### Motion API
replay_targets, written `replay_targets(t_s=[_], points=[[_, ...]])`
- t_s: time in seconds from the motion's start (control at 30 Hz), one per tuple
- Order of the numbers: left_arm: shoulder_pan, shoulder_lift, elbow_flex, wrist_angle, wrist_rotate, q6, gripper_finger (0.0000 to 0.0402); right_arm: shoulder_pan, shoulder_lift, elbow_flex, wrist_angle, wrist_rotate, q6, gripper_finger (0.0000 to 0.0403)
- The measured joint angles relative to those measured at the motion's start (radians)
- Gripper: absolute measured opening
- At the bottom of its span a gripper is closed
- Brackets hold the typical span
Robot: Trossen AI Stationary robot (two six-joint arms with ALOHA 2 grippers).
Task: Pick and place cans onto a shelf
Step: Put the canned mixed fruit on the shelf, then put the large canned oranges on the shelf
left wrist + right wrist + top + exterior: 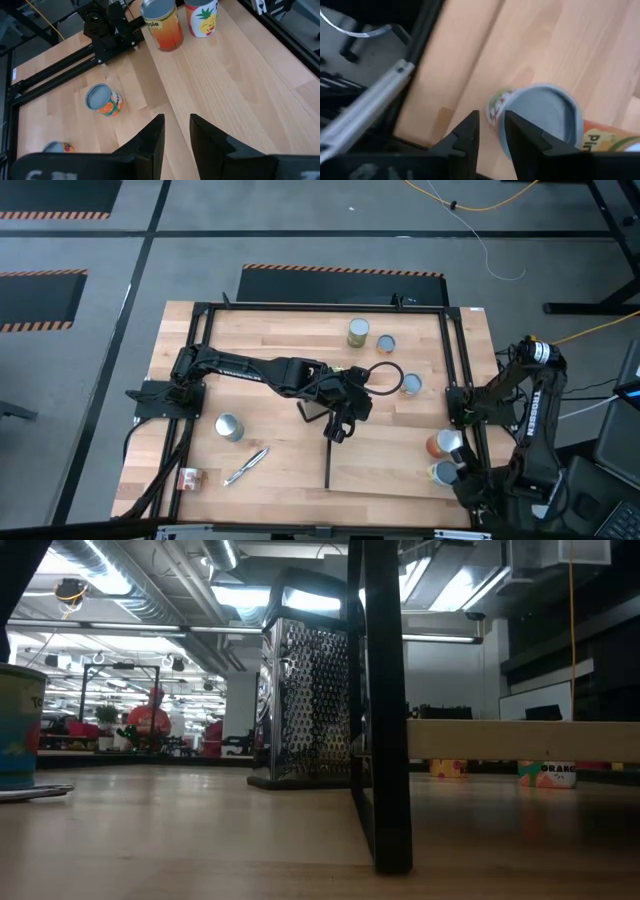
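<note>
Status: we read the task as early, most of it left. The shelf (395, 455) covers the near-right part of the tabletop (260, 340), and its middle is bare. Two cans, an orange can (443, 443) and a grey-top can (443, 472), stand at the shelf's right edge. They are on the panel, so we count them as placed. The low view shows labelled cans (548, 773) sitting below the raised board's level, but those are other cans, on the tabletop behind. Still loose on the tabletop are two cans at the far edge (358, 332) (386, 343), a can right of centre (411, 384), and a can on the left (229, 427). A small item near the left corner (188, 477) may be another can, but it is too small to call. The pen-like tool (245, 466) lies between those last two and is not ours to move. The left gripper (338, 432) is mid-table at the shelf's left edge. In its wrist view its jaws show a narrow gap with nothing in it, over bare wood and touching nothing. The right gripper (490, 132) hangs at the table's right side over the grey-top can. Its jaws are parted only slightly, with nothing between them. The can top shows just beside one finger (517, 132), and we cannot confirm contact. No can is in hand on either side.
</note>
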Motion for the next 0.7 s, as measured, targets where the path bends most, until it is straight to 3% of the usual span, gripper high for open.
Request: replay_targets(t_s=[0.3,0.57,0.7], points=[[-0.014,-0.014,0.0,0.009,-0.002,0.0,0.0084,0.002,-0.002,0.142,-0.121,0.021,-0.007,0.0097],[-0.048,-0.123,0.0,-0.028,-0.004,0.0,0.0084,-0.03,-0.003,0.2,-0.172,0.219,-0.123,0.0097],[-0.081,-0.206,0.0,-0.116,-0.065,-0.017,0.0084,-0.099,-0.003,0.203,-0.175,0.249,-0.2,0.0097]])
